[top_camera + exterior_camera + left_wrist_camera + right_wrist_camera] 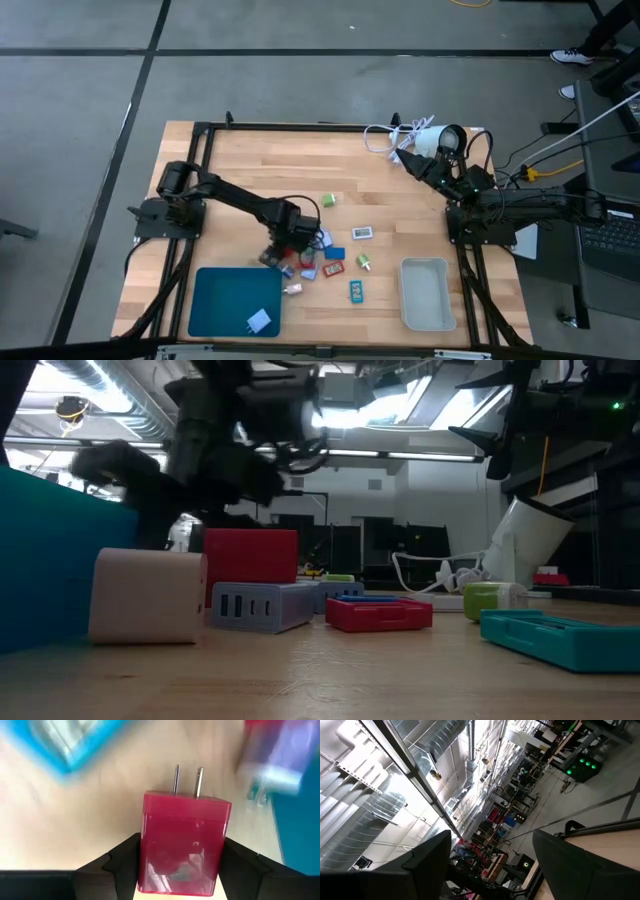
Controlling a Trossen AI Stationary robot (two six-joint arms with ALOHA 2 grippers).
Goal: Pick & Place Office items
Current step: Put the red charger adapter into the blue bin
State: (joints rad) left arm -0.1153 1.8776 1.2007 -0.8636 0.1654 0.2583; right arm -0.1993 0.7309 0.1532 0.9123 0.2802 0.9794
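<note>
Barely started, I'd say: my left gripper [283, 243] has its fingers around a red plug adapter [182, 845] over the table [250, 160], while most items [340, 255] lie loose. The teal tray [215, 295] holds one white piece [259, 322], the white bin [425, 293] looks empty, and my right gripper [412, 160] waits partly open.

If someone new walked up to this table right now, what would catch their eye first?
Probably the red charger with two metal prongs, sitting between the left gripper fingers near the table's front middle, amid a scatter of small colourful pieces. Next, the teal tray at front left and the white bin at front right.
</note>
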